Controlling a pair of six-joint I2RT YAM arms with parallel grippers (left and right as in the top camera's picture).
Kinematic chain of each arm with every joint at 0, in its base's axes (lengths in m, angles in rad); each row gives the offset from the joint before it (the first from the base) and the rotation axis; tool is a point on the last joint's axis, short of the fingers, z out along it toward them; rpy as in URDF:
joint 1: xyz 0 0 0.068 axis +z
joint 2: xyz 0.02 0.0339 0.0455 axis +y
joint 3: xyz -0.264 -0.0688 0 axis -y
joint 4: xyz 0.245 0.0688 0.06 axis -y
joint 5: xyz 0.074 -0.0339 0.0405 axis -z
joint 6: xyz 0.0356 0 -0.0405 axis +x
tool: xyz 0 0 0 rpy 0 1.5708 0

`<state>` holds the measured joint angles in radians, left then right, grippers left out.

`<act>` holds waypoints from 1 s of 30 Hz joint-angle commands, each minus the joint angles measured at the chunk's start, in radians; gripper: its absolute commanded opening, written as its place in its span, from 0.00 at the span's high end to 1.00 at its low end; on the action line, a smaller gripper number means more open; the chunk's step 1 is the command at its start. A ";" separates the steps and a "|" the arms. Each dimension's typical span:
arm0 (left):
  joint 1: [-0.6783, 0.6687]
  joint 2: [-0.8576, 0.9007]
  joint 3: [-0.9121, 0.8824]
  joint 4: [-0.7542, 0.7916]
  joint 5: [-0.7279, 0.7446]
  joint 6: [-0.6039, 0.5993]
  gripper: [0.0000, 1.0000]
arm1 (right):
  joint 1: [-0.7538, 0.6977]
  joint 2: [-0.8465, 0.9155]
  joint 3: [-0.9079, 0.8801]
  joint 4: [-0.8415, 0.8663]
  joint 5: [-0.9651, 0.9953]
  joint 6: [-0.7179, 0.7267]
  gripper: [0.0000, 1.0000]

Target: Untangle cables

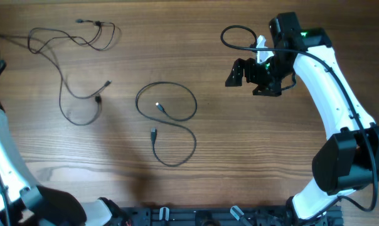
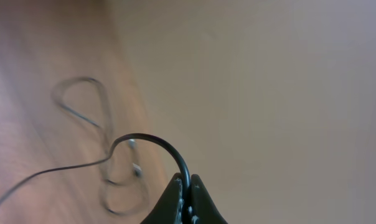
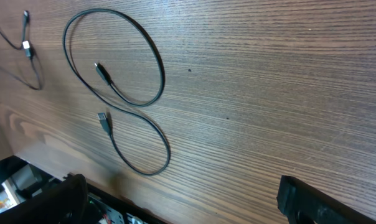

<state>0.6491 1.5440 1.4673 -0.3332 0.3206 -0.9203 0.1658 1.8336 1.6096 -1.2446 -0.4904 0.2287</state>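
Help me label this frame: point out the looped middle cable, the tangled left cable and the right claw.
looped middle cable [image 1: 167, 83]: overhead, upper loop's top arc.
tangled left cable [image 1: 98, 99]: overhead, lower plug end.
right claw [image 1: 247, 83]: overhead, midway between fingertips.

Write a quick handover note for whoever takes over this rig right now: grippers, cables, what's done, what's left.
Left gripper: shut on a thin cord.
Right gripper: open, empty, above the table right of centre.
Centre cable: lies alone in a figure-eight, both plugs free.
Left cords: loose loops that cross each other.
Done: centre cable is apart from the rest.
Left: separate the left cords.
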 commanded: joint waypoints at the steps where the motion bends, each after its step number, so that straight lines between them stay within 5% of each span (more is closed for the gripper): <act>1: 0.077 0.096 0.006 -0.002 -0.145 0.055 0.96 | 0.005 0.007 -0.002 0.001 -0.016 -0.016 0.00; 6: 0.133 0.249 0.006 -0.002 -0.269 0.286 0.94 | 0.005 0.007 -0.002 0.005 -0.016 -0.015 0.00; 8: 0.135 0.304 0.006 -0.020 -0.301 0.355 0.82 | 0.005 0.007 -0.002 0.005 -0.015 -0.010 0.00; 9: 0.135 0.336 0.006 -0.035 -0.315 0.372 0.72 | 0.005 0.007 -0.002 0.005 -0.016 -0.008 0.00; 11: 0.135 0.370 0.006 -0.046 -0.314 0.390 0.17 | 0.005 0.007 -0.002 0.005 -0.016 -0.008 0.00; 12: 0.134 0.381 0.006 -0.050 -0.314 0.413 0.00 | 0.005 0.007 -0.002 0.004 -0.015 -0.009 0.00; 18: 0.132 0.374 0.006 -0.056 -0.326 0.528 0.00 | 0.005 0.007 -0.002 0.005 -0.015 -0.010 0.00; 23: 0.096 0.362 0.006 -0.073 -0.078 0.496 0.08 | 0.005 0.007 -0.002 0.005 -0.016 -0.009 0.00; 25: 0.071 0.362 0.006 -0.106 -0.088 0.494 0.02 | 0.005 0.007 -0.002 0.005 -0.016 -0.009 0.00; 30: 0.023 0.368 0.005 -0.209 -0.233 0.492 0.05 | 0.005 0.007 -0.002 0.017 -0.015 -0.010 0.00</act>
<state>0.6952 1.9228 1.4673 -0.5034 0.1688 -0.4267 0.1658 1.8336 1.6096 -1.2396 -0.4904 0.2291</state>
